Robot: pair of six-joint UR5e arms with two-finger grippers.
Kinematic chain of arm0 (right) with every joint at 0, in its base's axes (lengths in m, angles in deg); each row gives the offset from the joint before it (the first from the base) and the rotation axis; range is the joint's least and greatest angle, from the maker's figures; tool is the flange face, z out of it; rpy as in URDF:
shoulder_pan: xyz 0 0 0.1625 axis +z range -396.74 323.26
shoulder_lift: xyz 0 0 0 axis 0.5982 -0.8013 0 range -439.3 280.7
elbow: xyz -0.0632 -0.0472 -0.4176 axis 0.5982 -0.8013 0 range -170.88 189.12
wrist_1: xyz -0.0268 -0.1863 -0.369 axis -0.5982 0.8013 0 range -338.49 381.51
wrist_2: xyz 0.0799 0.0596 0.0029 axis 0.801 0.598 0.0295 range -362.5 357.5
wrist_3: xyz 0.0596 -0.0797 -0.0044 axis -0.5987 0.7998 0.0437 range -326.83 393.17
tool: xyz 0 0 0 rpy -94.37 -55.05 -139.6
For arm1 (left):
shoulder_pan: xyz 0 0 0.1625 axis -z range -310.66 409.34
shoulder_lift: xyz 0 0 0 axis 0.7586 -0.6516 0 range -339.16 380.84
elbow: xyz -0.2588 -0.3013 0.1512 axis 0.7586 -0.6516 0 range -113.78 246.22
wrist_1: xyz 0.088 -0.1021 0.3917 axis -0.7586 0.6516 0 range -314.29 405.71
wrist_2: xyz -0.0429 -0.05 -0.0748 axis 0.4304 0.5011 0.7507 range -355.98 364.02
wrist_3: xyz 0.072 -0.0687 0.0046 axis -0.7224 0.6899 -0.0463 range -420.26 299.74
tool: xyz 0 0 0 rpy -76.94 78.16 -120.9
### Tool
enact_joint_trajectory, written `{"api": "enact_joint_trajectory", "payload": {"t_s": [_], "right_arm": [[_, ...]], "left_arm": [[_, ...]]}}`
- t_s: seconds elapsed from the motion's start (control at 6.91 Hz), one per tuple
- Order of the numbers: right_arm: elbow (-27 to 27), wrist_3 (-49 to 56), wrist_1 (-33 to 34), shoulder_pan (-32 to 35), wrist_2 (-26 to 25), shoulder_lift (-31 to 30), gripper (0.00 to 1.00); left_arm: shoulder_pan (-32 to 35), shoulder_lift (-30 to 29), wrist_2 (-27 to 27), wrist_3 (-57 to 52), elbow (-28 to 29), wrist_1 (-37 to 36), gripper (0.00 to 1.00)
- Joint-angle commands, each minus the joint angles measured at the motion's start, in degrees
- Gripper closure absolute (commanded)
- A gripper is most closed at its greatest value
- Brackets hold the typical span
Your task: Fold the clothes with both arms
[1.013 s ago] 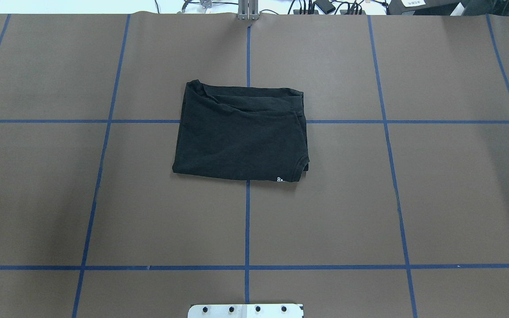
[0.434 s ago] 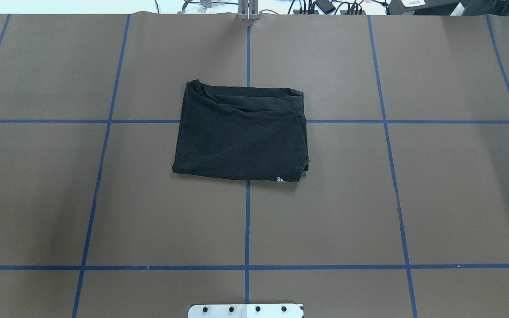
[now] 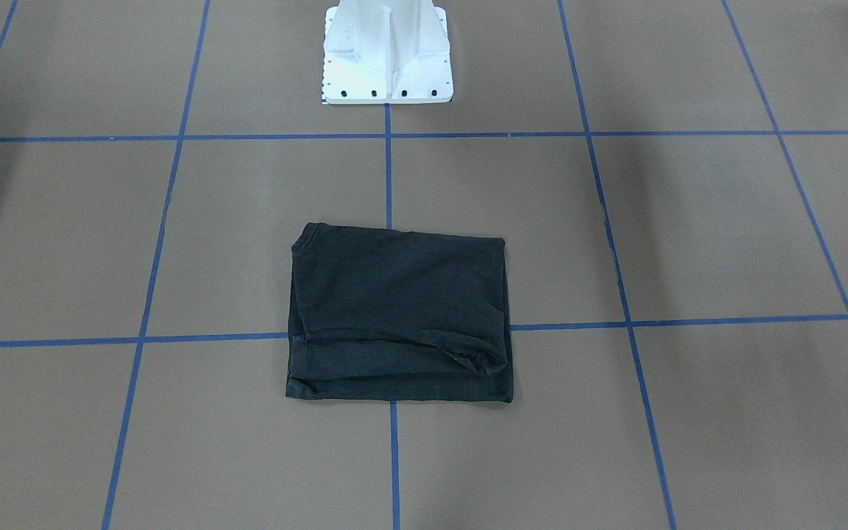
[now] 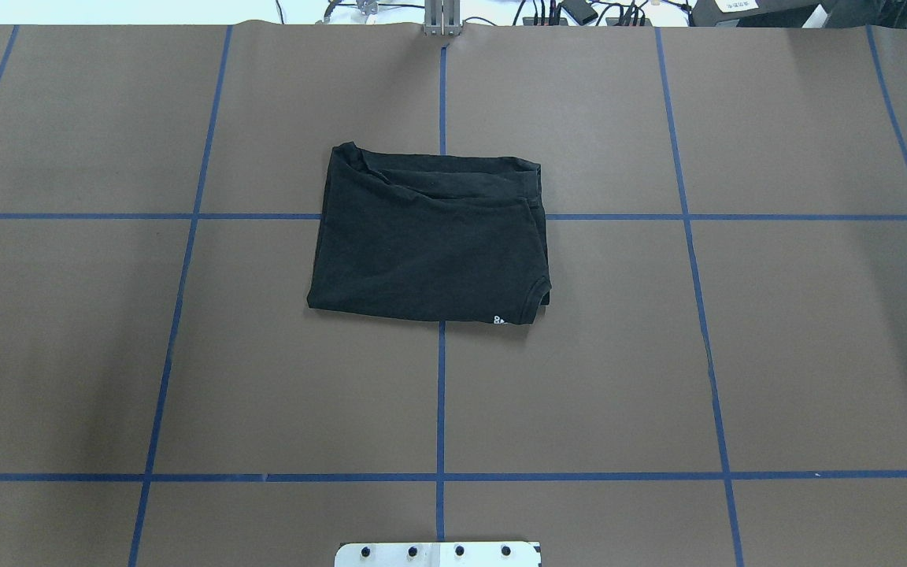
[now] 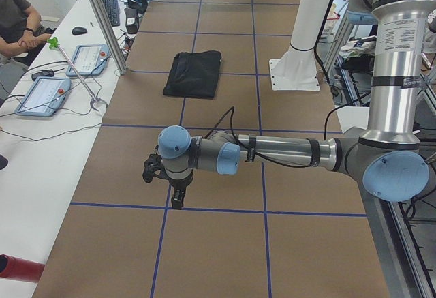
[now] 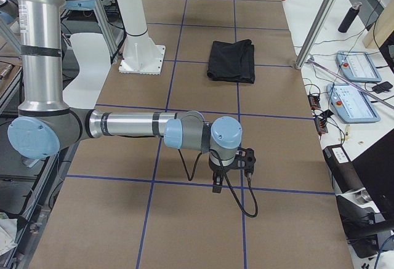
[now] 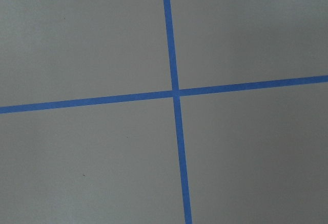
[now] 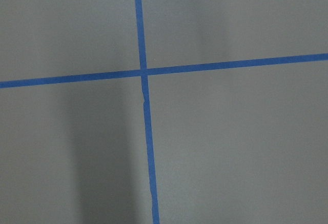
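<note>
Brown table (image 4: 579, 378), blue tape grid (image 4: 440, 394), white bolted pedestal (image 3: 387, 51), grey control tablet (image 5: 42, 95), seated person (image 5: 13, 18)

Bare tabletop (image 4: 658, 354) ringed the folded T-shirt (image 4: 426, 244) on every side. The white pedestal (image 3: 387, 59) stood well apart; left arm (image 5: 286, 151) and right arm (image 6: 129, 124) hung over the ends.

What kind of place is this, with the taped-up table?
Most likely a robotics lab workcell: a table gridded with blue tape, the left arm and right arm reaching over it, and wired control tablets on a side bench.
</note>
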Motion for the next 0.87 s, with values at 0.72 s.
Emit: {"api": "enact_joint_trajectory", "payload": {"t_s": [0.72], "right_arm": [[-2.4,-1.5,-5.1,0.0,0.4,0.2,0.0]], "left_arm": [[0.8,-0.3,-0.9,0.8,-0.2,0.9,0.0]]}}
